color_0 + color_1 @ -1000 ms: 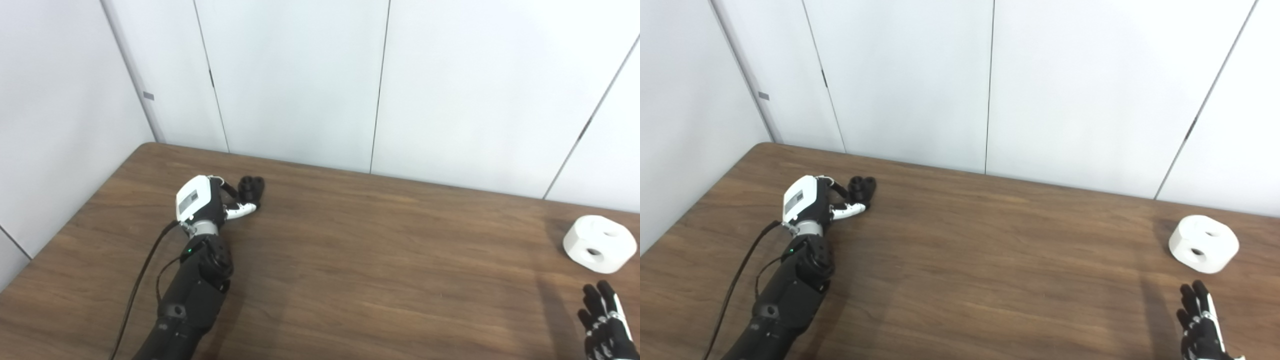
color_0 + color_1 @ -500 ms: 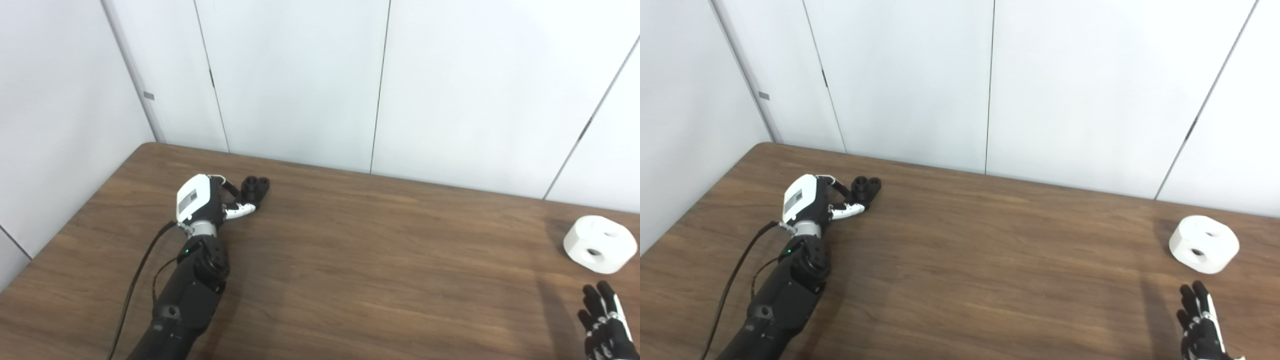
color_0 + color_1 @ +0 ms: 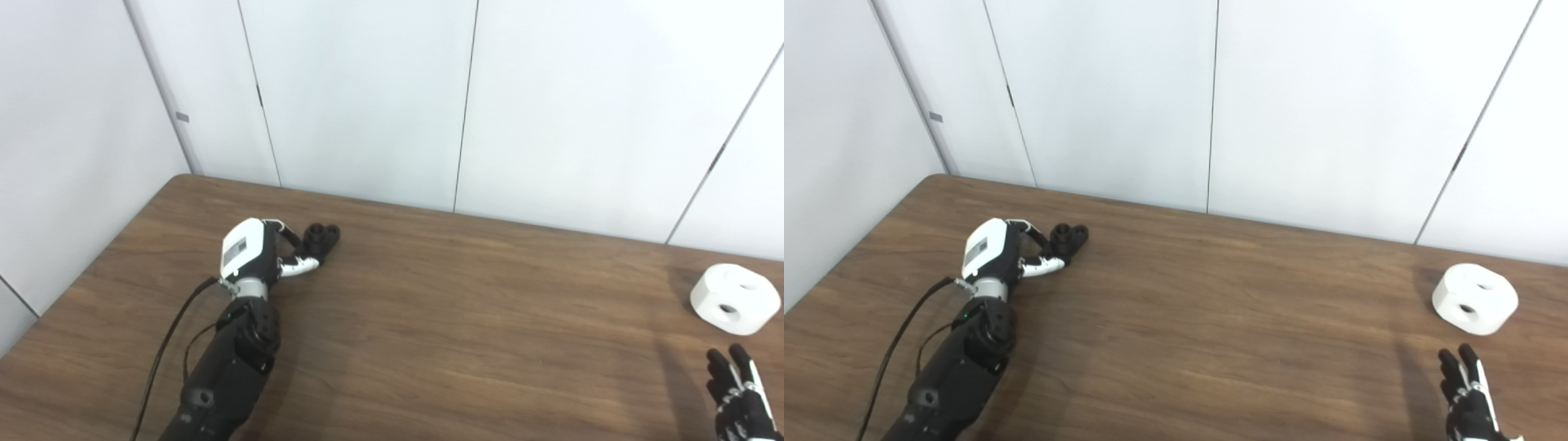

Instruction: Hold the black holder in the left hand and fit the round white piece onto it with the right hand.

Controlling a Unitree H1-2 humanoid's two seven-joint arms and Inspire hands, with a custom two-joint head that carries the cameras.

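The left hand curls its fingers around the black holder at the far left of the brown wooden desk; the right hand hovers spread, grasping nothing, near the round white piece; white wall panels behind.

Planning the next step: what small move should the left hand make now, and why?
Probably carry the black holder toward the middle with the left hand: its fingers already hold the holder, which moves with the hand. The right hand waits short of the white piece.

black arms, white-backed left hand, black cable, green light
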